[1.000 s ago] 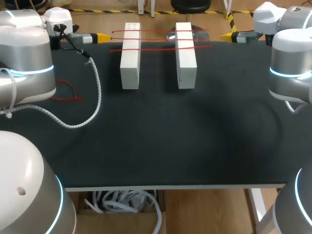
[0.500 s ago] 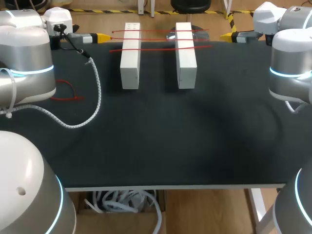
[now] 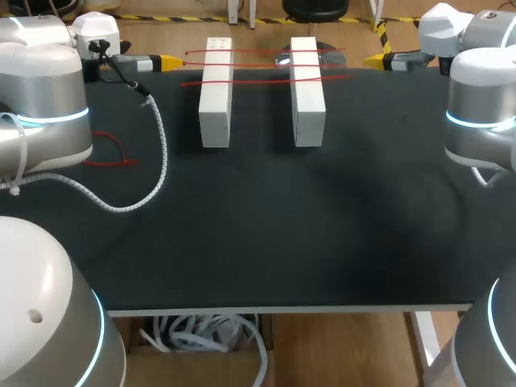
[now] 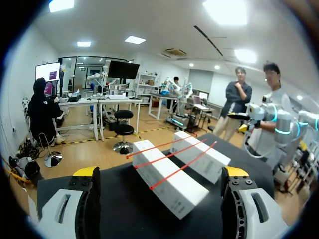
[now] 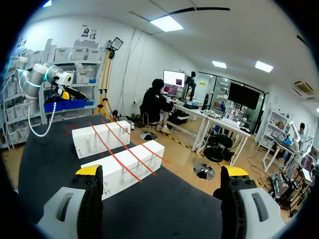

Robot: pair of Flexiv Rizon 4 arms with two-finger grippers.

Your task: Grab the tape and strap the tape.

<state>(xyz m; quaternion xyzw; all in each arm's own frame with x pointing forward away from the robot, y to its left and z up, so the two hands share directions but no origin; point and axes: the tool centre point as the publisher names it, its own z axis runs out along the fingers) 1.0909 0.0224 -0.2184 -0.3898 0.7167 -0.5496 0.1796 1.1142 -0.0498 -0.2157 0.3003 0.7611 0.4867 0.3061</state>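
While bridged across the two white blocks [image 3: 216,105], presents the red tape [image 3: 262,80] as three strips raised off the table [image 3: 258,234], with open space beneath in the gap between the blocks; judged to leave room for a finger to pass under a strip. Lies well ahead of the left gripper [image 4: 159,174], running away from it over the nearer block and on to the farther one. Lies likewise well ahead of the right gripper [image 5: 162,172], crossing both blocks at a slant. Shows both grippers spread wide, yellow tips far apart, with nothing between the fingers and nothing touched. Sets the grippers facing each other along the line of the strips, one beyond each outer side of the block pair and apart from the strip ends; judged a ready stance for taking one end each. Leaves a separate red loop [image 3: 109,155] flat on the table, behind the left gripper and beside the coiled cable [image 3: 164,149] of its arm; cannot tell whether wanted for the job. Judged as not yet started: no strip grasped. Calls next for an approach to a strip end overhanging an outer block face, clear of the block. Risks dragging the neighbouring strips or nudging a block out of line.
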